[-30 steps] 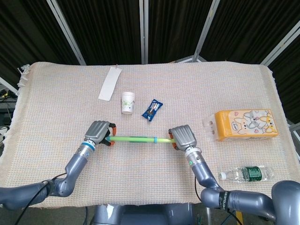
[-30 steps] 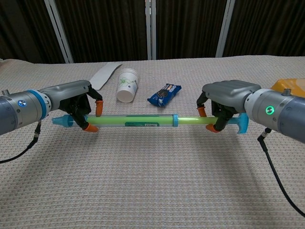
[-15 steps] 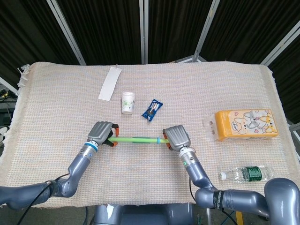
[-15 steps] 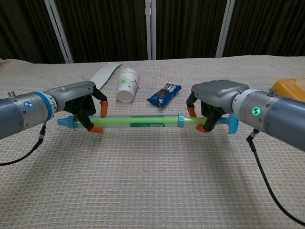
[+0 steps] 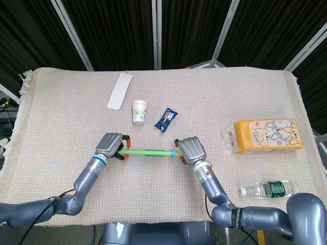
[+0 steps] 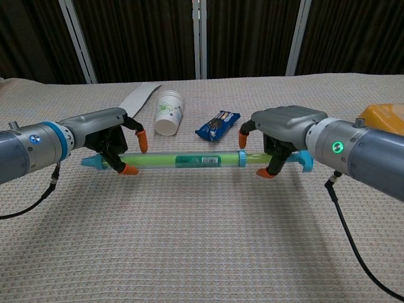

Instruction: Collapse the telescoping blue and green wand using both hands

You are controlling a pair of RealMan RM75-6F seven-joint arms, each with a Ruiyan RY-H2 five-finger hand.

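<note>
The wand (image 5: 149, 151) (image 6: 189, 160) is held level above the desk (image 5: 61, 122) (image 6: 202, 252), stretched between the two hands. The left robot hand (image 5: 110, 145) (image 6: 107, 142) grips the green tube near its left end, its orange-tipped fingers (image 6: 143, 140) curled over and under the tube, and the light blue pointed tip of the wand sticks out just past the outer side of this hand in the chest view. The right robot hand (image 5: 190, 150) (image 6: 281, 136) is at the thinner part of the wand on the other end, its fingertips (image 6: 243, 139) spread open around it right beside the blue collar (image 6: 242, 158) that rings the tube; the blue handle end of the wand shows just beyond this hand, on its outer side. Only a short stretch of thin green rod is visible between the collar and the right hand's fingers.

Beyond the hands, on the far side of the wand, stand a small white paper cup (image 5: 139, 111) (image 6: 168, 112) nearer the left hand and a blue snack packet (image 5: 166, 119) (image 6: 218, 125) lying flat, roughly midway between the two hands. Further back from the left hand lies a white strip of paper (image 5: 119, 91) (image 6: 140, 98). Well off to the outer side of the right hand sits an orange tissue pack (image 5: 266, 135) (image 6: 381, 115) printed with cartoon dogs, and a clear plastic water bottle (image 5: 270, 189) lies on its side nearer the robot than that pack. A woven beige cloth covers the desk.
</note>
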